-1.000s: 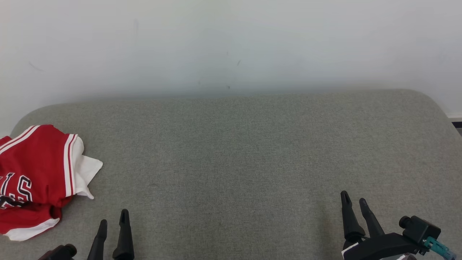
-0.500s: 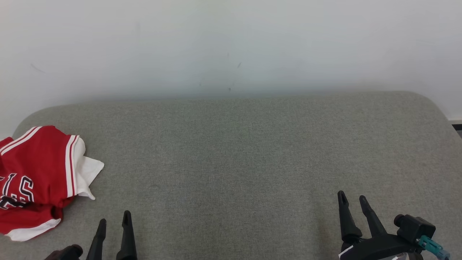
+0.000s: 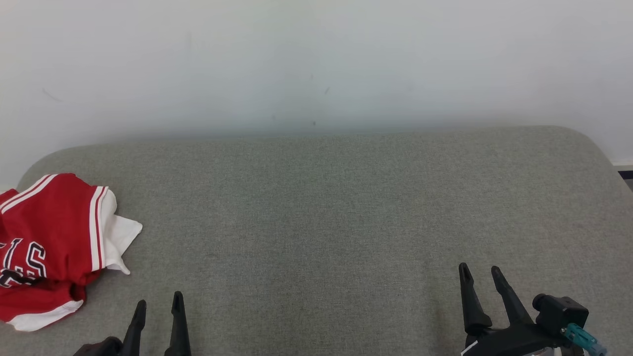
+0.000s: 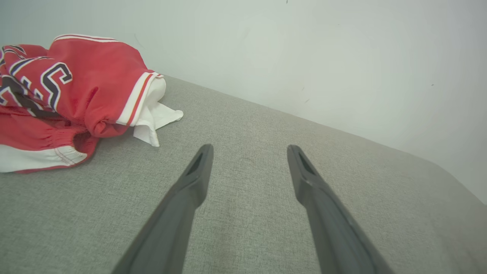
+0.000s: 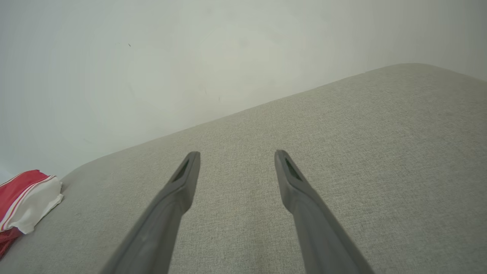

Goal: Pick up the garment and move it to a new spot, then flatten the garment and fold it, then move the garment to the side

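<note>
Left of the black left end effector [image 3: 158,298], the garment [image 3: 49,237] is red with white trim, red-white stripes and black, white-edged lettering. The desk [image 3: 316,222] is heathered grey-green, the right end effector [image 3: 479,267] black.

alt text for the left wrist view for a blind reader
A crumpled red garment with white trim and dark lettering lies at upper left on a grey fabric surface before a pale wall. The left gripper stands open and empty in the foreground.
</note>
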Robot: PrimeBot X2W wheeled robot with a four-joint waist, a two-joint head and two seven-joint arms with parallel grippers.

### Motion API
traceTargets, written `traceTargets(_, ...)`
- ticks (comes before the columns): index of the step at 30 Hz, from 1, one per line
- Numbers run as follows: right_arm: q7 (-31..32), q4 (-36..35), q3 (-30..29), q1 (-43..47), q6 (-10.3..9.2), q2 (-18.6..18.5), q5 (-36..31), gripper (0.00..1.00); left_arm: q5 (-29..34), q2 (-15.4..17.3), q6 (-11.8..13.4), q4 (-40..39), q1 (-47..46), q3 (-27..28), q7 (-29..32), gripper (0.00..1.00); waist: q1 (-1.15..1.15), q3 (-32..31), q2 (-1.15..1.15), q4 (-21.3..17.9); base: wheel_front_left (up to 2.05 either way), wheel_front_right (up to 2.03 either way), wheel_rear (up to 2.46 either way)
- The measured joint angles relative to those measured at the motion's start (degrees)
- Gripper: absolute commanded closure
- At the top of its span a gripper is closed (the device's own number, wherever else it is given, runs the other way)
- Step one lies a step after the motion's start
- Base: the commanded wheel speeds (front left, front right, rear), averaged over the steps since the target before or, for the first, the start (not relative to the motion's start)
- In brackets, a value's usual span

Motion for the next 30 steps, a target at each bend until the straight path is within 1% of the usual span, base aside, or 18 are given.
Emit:
traceTargets(18,-1.6,0.4,1.0,0.3,0.00,0.0,-7.3,0.00,6.5,0.1,-0.1,0.9,0.9,-0.5,-2.1,0.00,0.00,-1.3,0.00,0.1,0.00,0.00,0.00)
traceTargets(30,-2.4,0.5,1.3,0.7,0.00,0.0,-10.9,0.00,8.6,0.1,-0.3,1.3,1.4,0.0,-3.0,0.00,0.00,-1.7,0.00,0.0,0.00,0.00,0.00)
